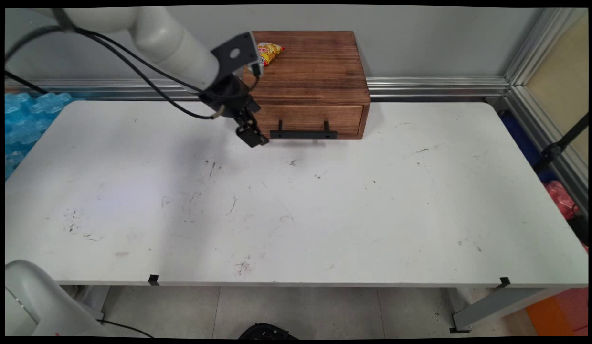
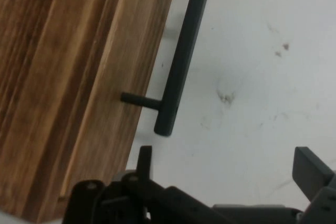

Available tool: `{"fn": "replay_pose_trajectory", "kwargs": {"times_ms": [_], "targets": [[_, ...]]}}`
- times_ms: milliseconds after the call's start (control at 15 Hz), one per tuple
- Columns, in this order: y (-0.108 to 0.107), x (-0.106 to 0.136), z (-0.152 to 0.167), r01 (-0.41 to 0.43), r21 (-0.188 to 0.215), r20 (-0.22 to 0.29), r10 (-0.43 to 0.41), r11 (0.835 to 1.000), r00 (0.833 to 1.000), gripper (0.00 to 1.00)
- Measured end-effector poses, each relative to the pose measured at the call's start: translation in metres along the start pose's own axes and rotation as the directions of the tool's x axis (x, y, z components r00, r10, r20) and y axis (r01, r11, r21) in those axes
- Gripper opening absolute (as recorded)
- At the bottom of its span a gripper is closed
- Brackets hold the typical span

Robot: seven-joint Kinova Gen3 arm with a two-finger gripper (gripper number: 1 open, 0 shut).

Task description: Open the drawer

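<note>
Gripper (image 1: 252, 136) hangs low over the white table (image 1: 324, 215), just in front of the left end of the wooden drawer box (image 1: 310, 71) that stands at the table's far edge against the wall. Its two black fingers (image 2: 310, 169) stand wide apart with nothing between them; in the hand view one fingertip shows at the lower right and the other, a slim upright tip, at the lower left, with bare table surface in the gap.

Nearest to it is the black bar handle (image 1: 303, 134) on the drawer front (image 1: 310, 118). That handle sits on two short posts that hold the bar clear of the wood, leaving a gap behind it. In the hand view the near end of the bar lies just beyond the left fingertip, close but apart from it; the bar is not between the fingers. The hand is tilted, so the handle runs slantwise up the picture.

The drawer appears pushed in, its front about flush with the box. On top of the box, near its back left corner, lies a small yellow and red snack packet (image 1: 269, 51), partly hidden by the black wrist bracket of the arm.
</note>
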Motion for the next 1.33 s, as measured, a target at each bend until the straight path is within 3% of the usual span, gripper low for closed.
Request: {"fn": "replay_pose_trajectory", "kwargs": {"times_ms": [533, 1333], "targets": [[-0.005, 0.026, 0.067, -0.041, 0.026, -0.004, 0.042, 0.999, 0.999, 1.00], [-0.004, 0.044, 0.121, -0.066, 0.004, -0.020, 0.066, 0.998, 0.998, 1.00]]}}
